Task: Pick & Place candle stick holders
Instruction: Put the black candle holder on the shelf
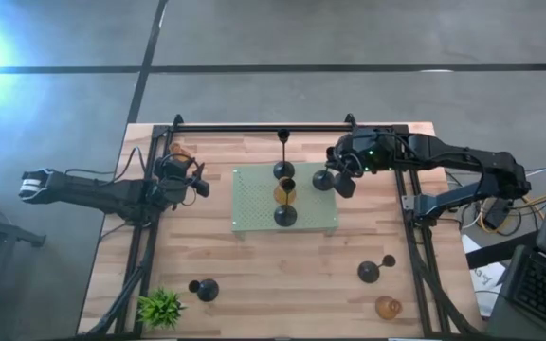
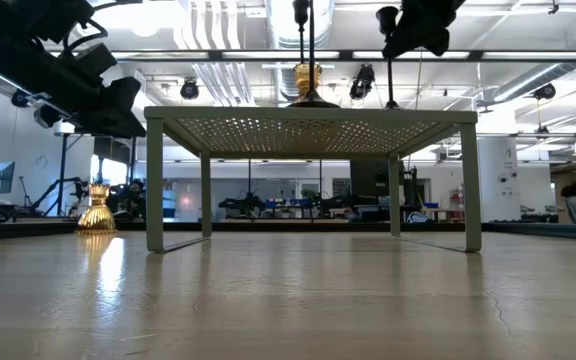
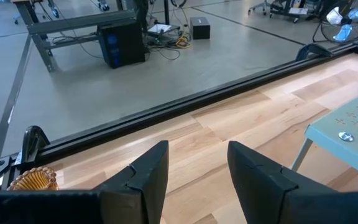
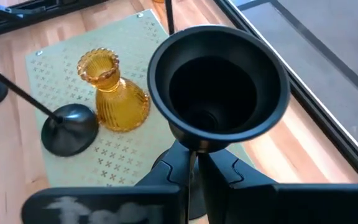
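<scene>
A pale green perforated mat on legs stands mid-table. On it stand two black candle stick holders and an amber one. My right gripper hangs over the mat's right part, shut on another black holder whose cup faces the wrist camera. Its dome base is close above the mat top; whether it touches, I cannot tell. My left gripper waits open at the table's left, with nothing between its fingers. My right gripper pinches the black holder's thin stem between its two fingers, just under the cup. The fingers come slanting down from the table's right side and lie across the stem. The stem hangs down below the gripper, base lowest.
A tall black holder stands on the far part of the mat. More holders stand on the table: black ones and an amber one near the front, and another amber one at the far left. A green plant stands front left.
</scene>
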Available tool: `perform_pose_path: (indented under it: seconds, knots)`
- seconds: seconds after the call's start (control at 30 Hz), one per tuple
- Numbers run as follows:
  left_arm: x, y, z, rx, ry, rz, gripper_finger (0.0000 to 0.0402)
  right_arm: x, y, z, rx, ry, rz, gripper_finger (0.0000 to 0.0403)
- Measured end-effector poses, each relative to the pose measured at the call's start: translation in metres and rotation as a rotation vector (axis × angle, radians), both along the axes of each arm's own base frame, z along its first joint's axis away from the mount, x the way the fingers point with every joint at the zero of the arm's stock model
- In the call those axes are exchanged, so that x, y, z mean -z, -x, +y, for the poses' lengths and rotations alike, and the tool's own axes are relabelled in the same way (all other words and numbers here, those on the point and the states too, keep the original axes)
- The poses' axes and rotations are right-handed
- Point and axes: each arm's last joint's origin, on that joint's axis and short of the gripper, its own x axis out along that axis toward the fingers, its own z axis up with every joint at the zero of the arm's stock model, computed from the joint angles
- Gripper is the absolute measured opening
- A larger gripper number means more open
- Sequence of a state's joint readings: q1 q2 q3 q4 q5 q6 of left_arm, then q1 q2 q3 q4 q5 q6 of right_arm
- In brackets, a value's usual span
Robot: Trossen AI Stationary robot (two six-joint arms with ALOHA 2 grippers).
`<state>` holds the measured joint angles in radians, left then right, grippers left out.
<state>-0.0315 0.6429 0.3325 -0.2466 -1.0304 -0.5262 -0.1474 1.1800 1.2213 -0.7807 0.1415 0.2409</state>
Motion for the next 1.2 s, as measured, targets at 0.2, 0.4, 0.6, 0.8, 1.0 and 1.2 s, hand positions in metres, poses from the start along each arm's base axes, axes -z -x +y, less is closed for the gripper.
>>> perform_pose_path:
  seconds: [0.2,0.4,0.6,0.8,1.0,1.2]
  knots:
    - [0.000,0.000,0.000,0.000,0.000,0.000,0.0170,0.010,-0.002,0.006,-0.005,-0.011,0.030,0.0011]
    - [0.000,0.000,0.000,0.000,0.001,-0.001,0.0170,0.018,-0.005,0.009,-0.013,-0.001,0.027,0.0011]
    - [0.000,0.000,0.000,-0.001,0.003,-0.007,0.0170,0.013,-0.009,0.003,0.000,0.078,-0.024,0.0011]
    - [0.000,0.000,0.000,-0.001,0.003,-0.007,0.0170,0.014,-0.007,-0.005,0.026,0.094,-0.013,0.0011]
    - [0.000,0.000,0.000,-0.001,0.003,-0.007,0.0170,0.016,-0.005,-0.013,0.070,0.099,0.000,0.0011]
    - [0.000,0.000,0.000,0.000,0.003,-0.007,0.0170,0.026,-0.004,-0.018,0.062,0.026,0.008,0.0011]
